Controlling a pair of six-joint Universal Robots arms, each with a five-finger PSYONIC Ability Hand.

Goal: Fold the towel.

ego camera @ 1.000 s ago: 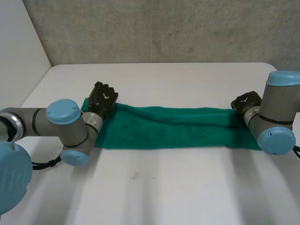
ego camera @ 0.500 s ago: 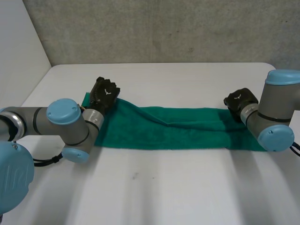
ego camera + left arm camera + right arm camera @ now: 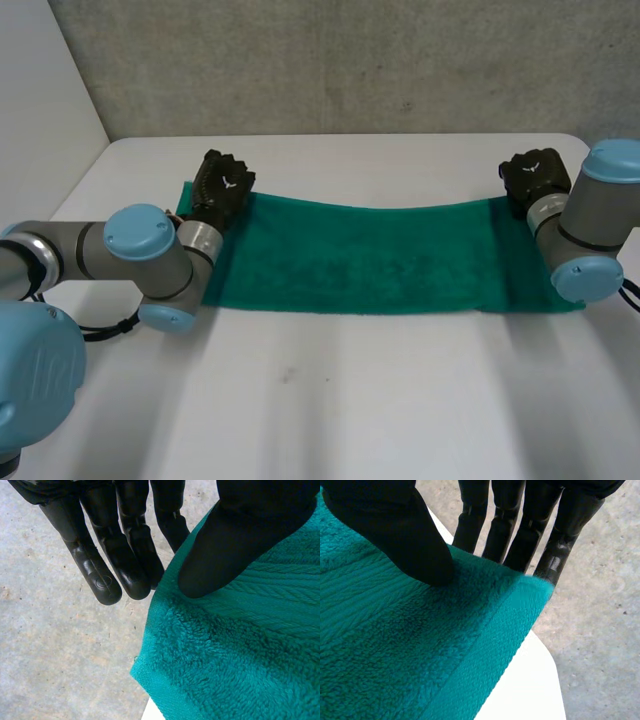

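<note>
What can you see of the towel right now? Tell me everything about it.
The towel is teal-green terry cloth, fluffy, with a flatter ribbed band near each short end. It stretches sideways across the white table as a long rectangle, and its near edge rests on the table. The left hand pinches its far left corner and the right hand its far right corner, each with the thumb on top and fingers beneath. The far edge sags in a shallow curve between them.

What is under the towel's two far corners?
Under each corner lie fingers of the left hand and right hand, thumbs on top. The towel hides where those fingers touch it.
</note>
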